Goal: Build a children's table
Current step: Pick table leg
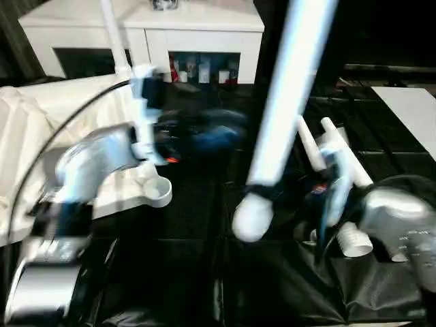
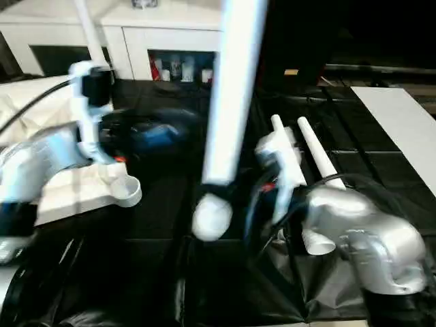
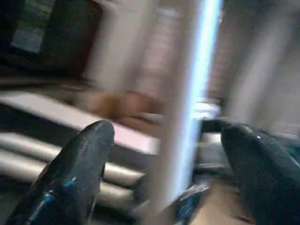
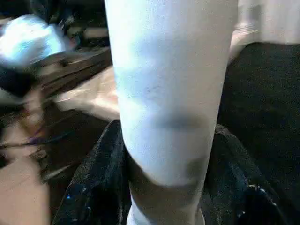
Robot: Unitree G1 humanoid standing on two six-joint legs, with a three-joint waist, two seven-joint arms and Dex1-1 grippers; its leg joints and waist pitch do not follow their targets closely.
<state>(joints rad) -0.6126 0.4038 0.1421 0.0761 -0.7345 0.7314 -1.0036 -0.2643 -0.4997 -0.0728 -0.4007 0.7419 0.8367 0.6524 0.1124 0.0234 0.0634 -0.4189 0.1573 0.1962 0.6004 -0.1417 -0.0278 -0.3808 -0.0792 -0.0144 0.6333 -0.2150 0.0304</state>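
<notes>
Right wrist view is showing my right hand [image 4: 164, 187] pinching 1 white leg [image 4: 171, 84], fingers pressed on both sides. I am holding it up over the dark floor so its end can go into a corner socket [image 1: 158, 191] of the white tabletop [image 1: 20, 129]. My left hand [image 3: 164, 168] is spread wide, fingers apart short of that leg, not touching. 2 more legs [image 2: 320, 160] are lying near my right arm.

Leg [image 4: 168, 84] smooth white plastic, fingers [image 3: 75, 178] glossy black
</notes>
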